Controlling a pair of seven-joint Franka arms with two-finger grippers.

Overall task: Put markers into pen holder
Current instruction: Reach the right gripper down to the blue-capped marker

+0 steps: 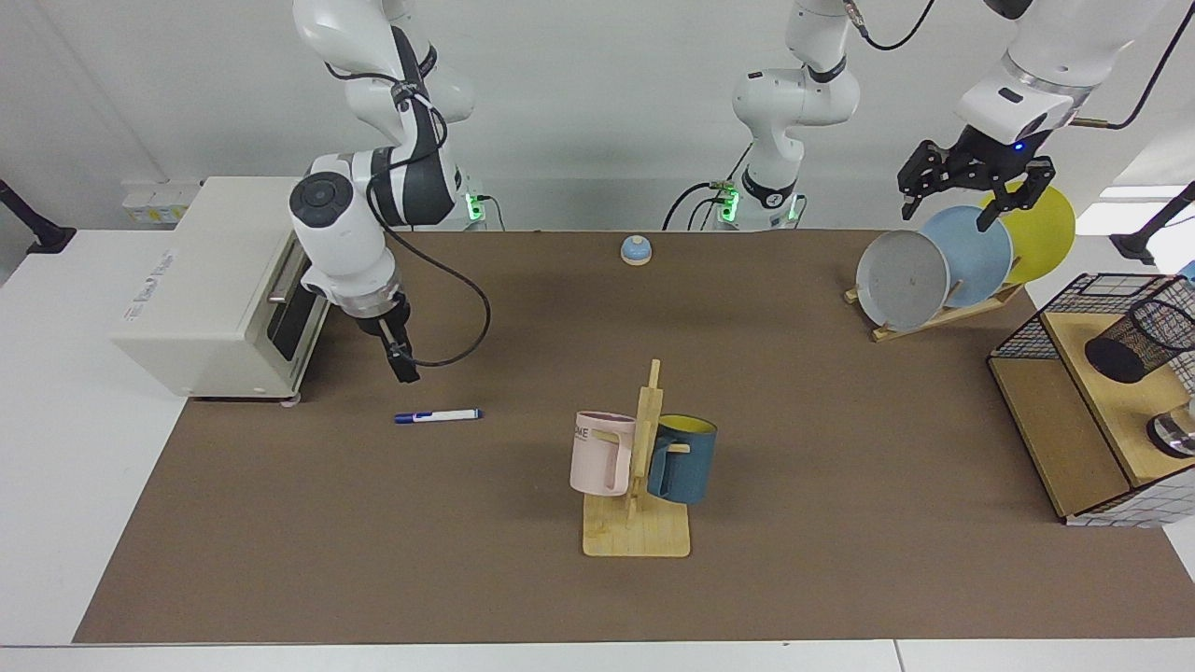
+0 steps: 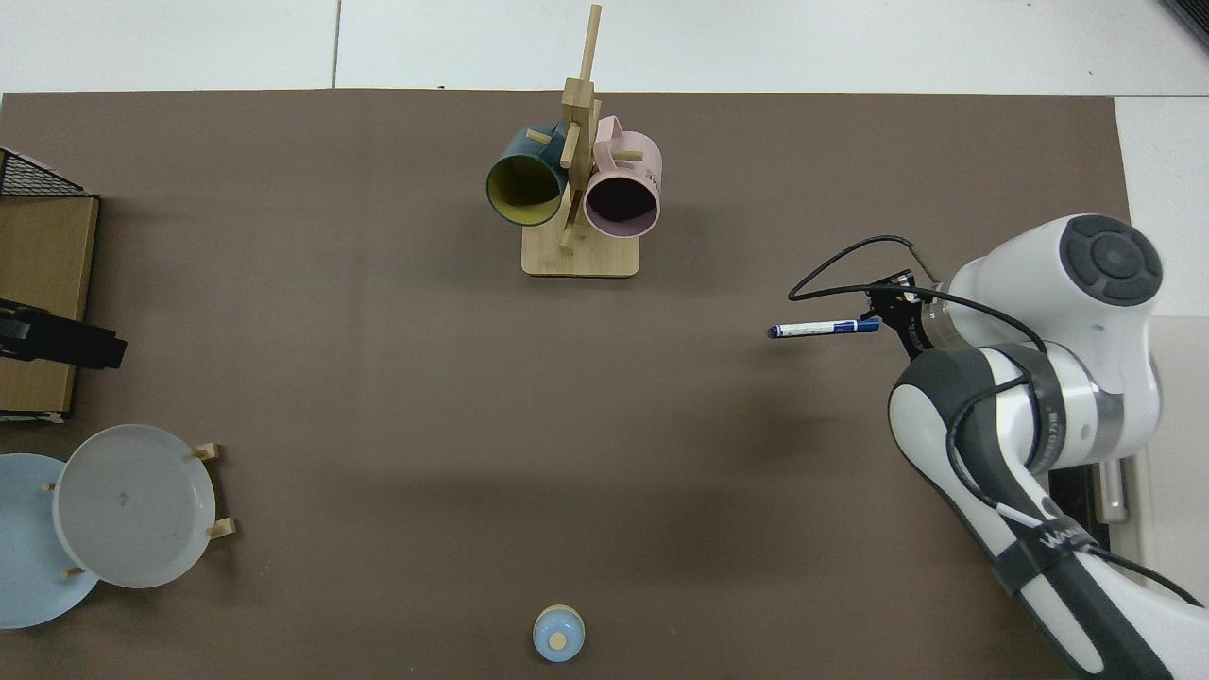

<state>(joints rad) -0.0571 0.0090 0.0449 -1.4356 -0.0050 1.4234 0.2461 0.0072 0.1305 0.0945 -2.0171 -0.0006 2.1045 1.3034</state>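
The marker (image 1: 437, 415), white with a dark blue cap, lies flat on the brown mat left of the mug rack; in the top view the marker (image 2: 824, 329) lies at the right. My right gripper (image 1: 403, 366) hangs edge-on just above and behind the marker's capped end, apart from it. From above, the right gripper (image 2: 891, 304) is mostly hidden under the arm's wrist. The pen holder (image 1: 1139, 341), a black mesh cup, leans tilted on a wooden shelf at the far right. Above the plates, my left gripper (image 1: 966, 191) waits open and holds nothing; from above, the left gripper (image 2: 59, 340) shows at the left edge.
A white toaster oven (image 1: 224, 280) stands close to the left of the right arm. A wooden mug rack (image 1: 639, 523) with a pink and a blue mug is mid-table. A plate rack (image 1: 934, 317), a black wire basket (image 1: 1027, 331), a shiny metal object (image 1: 1176, 434) and a small blue bell (image 1: 636, 249) are around.
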